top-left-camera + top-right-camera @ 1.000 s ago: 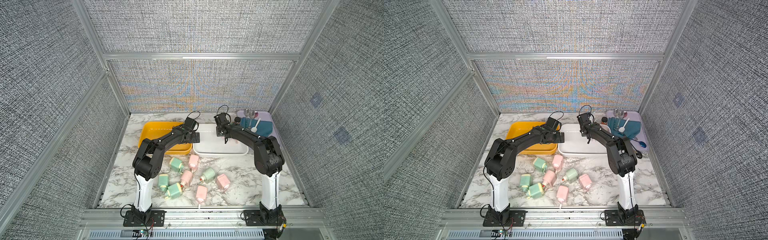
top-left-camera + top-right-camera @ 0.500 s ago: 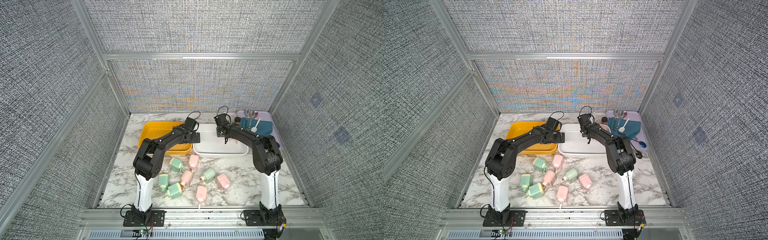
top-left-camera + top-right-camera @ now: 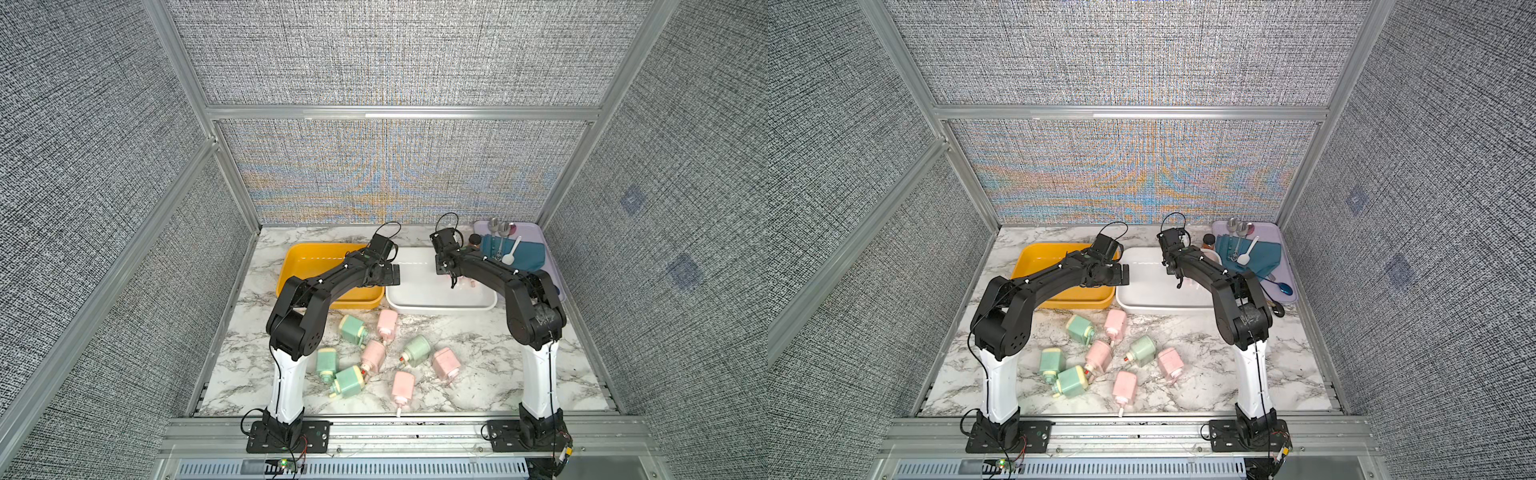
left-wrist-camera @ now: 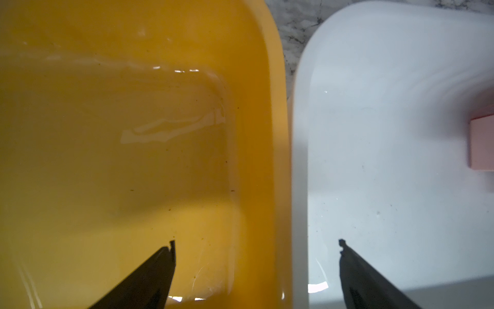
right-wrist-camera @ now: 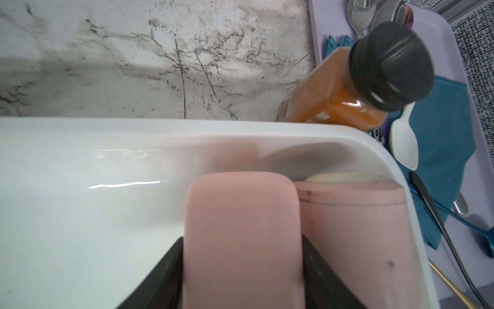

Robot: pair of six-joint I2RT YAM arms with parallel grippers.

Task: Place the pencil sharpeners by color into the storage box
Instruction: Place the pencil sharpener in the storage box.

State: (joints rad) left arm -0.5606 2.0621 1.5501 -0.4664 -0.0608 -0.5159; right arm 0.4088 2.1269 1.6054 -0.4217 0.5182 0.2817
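Where the left arm reaches: left gripper [image 4: 256,244] hangs over the seam between the two bins, fingers spread wide apart.
Yellow bin [image 3: 299,257]: glossy, at the back left of the marble desk [image 3: 478,345].
Loose on the desk: four green sharpeners [image 3: 352,328] and four loose pink sharpeners [image 3: 387,323] lie scattered in front of the bins.
White bin [image 3: 419,299]: just beside the yellow one.
Right gripper [image 5: 242,238]: low in the white bin's far right corner, fingers clamped on both sides of a pink sharpener [image 5: 240,208].
Second pink sharpener [image 5: 347,227]: same corner, touching the gripped one.
Spice jar [image 5: 342,93]: orange powder, dark cap, just behind the white bin's rim.
Lilac tray [image 3: 536,230]: far right, carrying a blue cloth and spoons.
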